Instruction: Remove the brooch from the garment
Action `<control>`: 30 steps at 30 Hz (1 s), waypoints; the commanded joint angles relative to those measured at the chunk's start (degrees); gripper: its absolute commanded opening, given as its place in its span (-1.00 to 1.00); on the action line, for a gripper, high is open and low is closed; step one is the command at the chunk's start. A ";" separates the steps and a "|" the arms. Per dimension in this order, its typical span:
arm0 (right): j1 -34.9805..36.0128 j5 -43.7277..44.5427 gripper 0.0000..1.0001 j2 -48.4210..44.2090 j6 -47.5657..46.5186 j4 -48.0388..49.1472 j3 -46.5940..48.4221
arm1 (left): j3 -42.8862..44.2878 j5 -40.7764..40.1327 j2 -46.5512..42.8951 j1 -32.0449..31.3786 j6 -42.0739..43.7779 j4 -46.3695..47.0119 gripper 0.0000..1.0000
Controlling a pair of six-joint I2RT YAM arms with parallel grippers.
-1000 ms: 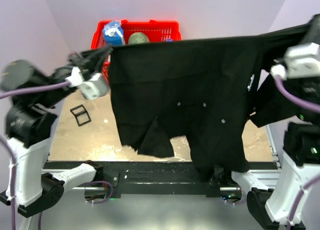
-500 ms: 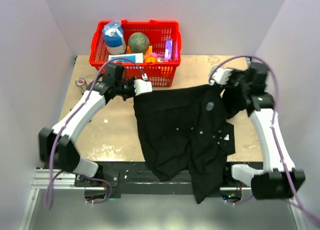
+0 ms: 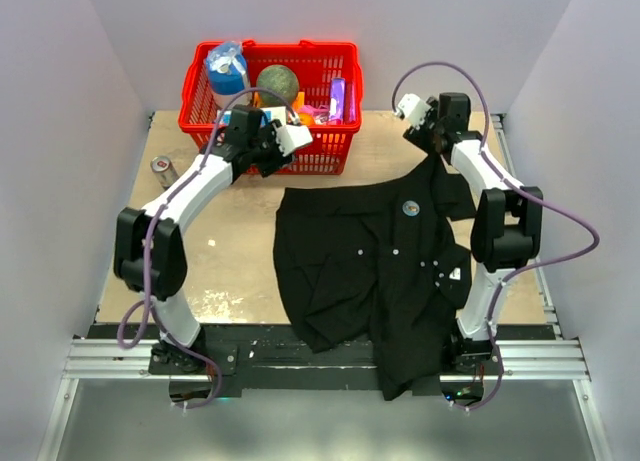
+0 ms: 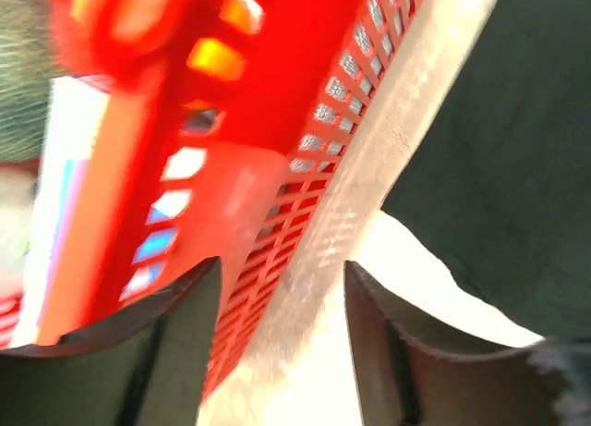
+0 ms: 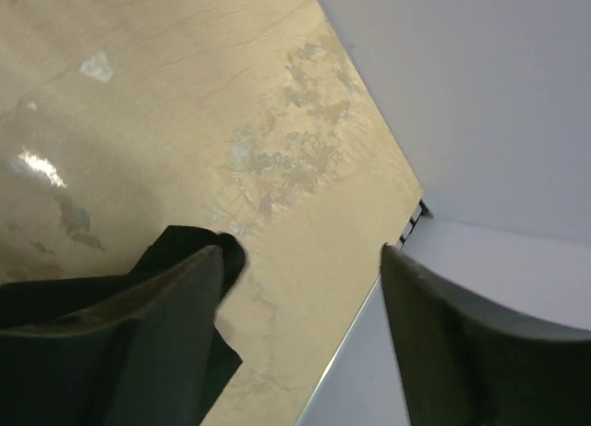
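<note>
Garment point(image 3: 370, 271) lies spread on your table point(image 3: 230, 251), its lower hem hanging over the near edge, and the brooch point(image 3: 411, 208) sits on its chest, near the far edge of the cloth. Your left end effector point(image 4: 282, 271) hovers beside the red basket point(image 3: 300, 45), jaws apart and empty. Your right end effector point(image 5: 303, 252) hangs beyond the garment's far right corner, also spread wide, holding nothing.

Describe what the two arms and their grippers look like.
The left arm and the right arm are both built of white links with black joints, and a purple cable loops along each. The wrist views show the left gripper and the right gripper, each with two broad, dark grey fingers that are blunt at the tips.
</note>
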 commanded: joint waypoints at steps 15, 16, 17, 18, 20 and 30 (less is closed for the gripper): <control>-10.76 -25.58 -0.10 -22.97 -2.99 -45.72 -17.60 | -26.41 18.38 -10.80 -5.78 16.75 -23.66 -0.03; -10.93 -24.88 -0.19 -22.34 -3.53 -46.19 -18.74 | -26.32 18.47 -9.65 -5.78 17.01 -23.66 -0.05; -11.46 -24.00 -0.24 -22.07 -4.06 -46.28 -19.88 | -26.23 18.21 -7.99 -5.78 17.10 -22.97 -0.07; -11.72 -22.69 -0.28 -21.98 -4.24 -44.63 -22.68 | -26.32 18.20 -7.36 -5.69 17.19 -22.53 -0.07; -12.25 -21.62 -0.29 -21.98 -4.50 -42.77 -25.42 | -26.58 18.47 -5.96 -5.78 16.49 -20.43 -0.08; -12.34 -19.51 -0.31 -15.22 -2.92 -36.71 -29.83 | -21.41 24.70 -3.14 -5.78 16.30 -25.33 -0.11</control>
